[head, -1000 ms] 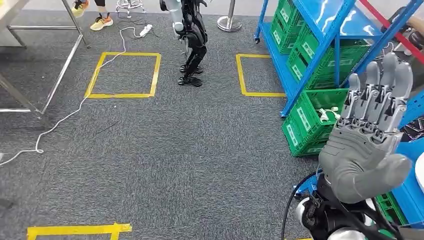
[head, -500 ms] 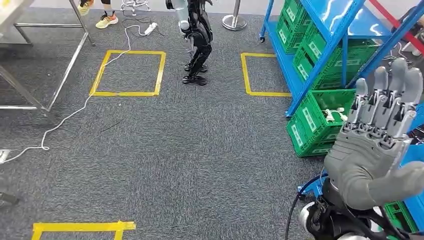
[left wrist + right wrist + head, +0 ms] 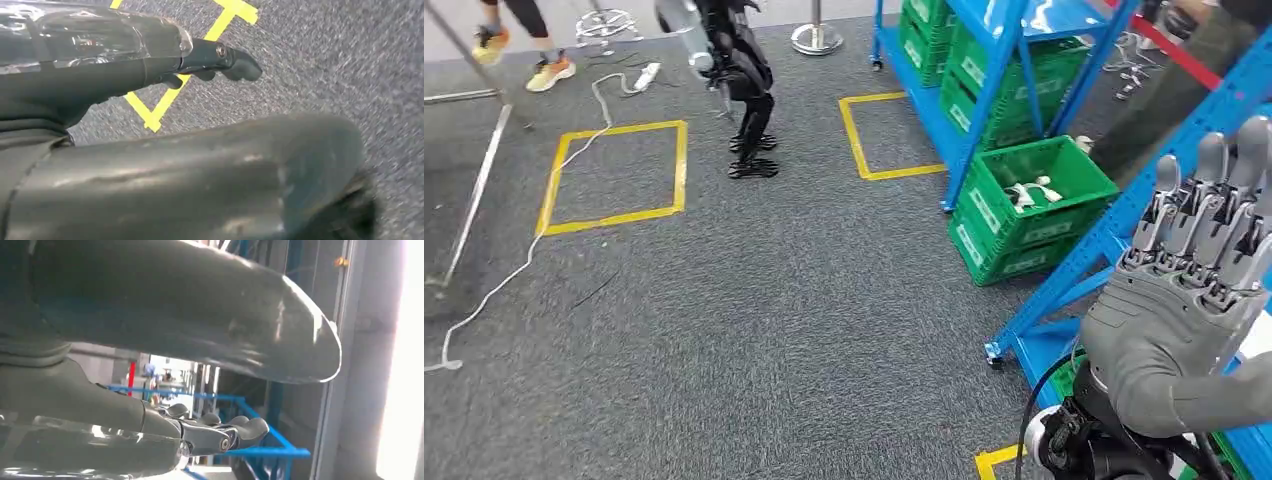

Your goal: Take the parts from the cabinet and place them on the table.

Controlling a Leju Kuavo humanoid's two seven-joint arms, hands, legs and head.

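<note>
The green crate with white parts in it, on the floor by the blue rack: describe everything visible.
The green crate is open-topped plastic with slotted walls and a white label on its near side. It sits level on another green crate, at the foot of the blue rack. A few white parts lie inside. No hand touches it.

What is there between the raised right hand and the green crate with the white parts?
In the head view, a slanting blue rack post crosses between the right hand and the green crate holding the white parts; nothing else.
</note>
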